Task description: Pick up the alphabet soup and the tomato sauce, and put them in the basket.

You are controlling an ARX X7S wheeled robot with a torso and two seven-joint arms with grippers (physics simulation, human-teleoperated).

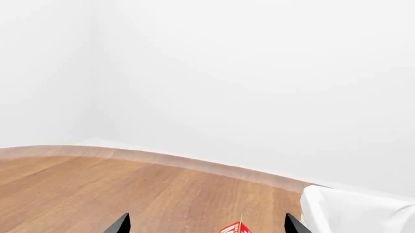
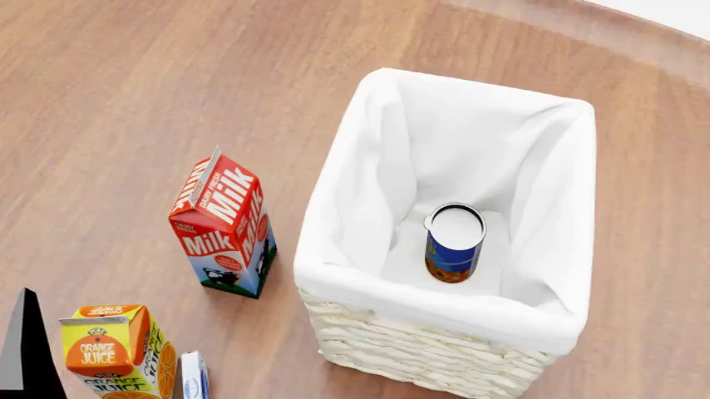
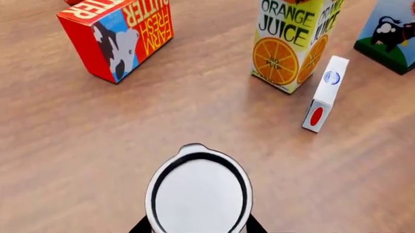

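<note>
The alphabet soup (image 2: 455,241), a blue can with a pale top, stands upright inside the basket (image 2: 444,353), a cream wicker one lined with white cloth. In the right wrist view a can with a pale lid (image 3: 198,194) fills the space between my right gripper's (image 3: 198,229) dark fingers, which press against both its sides. Its label is hidden from above; I take it for the tomato sauce. My left gripper (image 1: 207,226) is open with nothing between its tips, hovering well left of the basket, near the orange juice carton.
A milk carton (image 2: 222,233) stands left of the basket, its red top (image 1: 234,228) ahead of the left gripper. An orange juice carton (image 2: 111,349) and a small white box (image 2: 194,374) stand nearer. The right wrist view also shows a butter box (image 3: 120,36).
</note>
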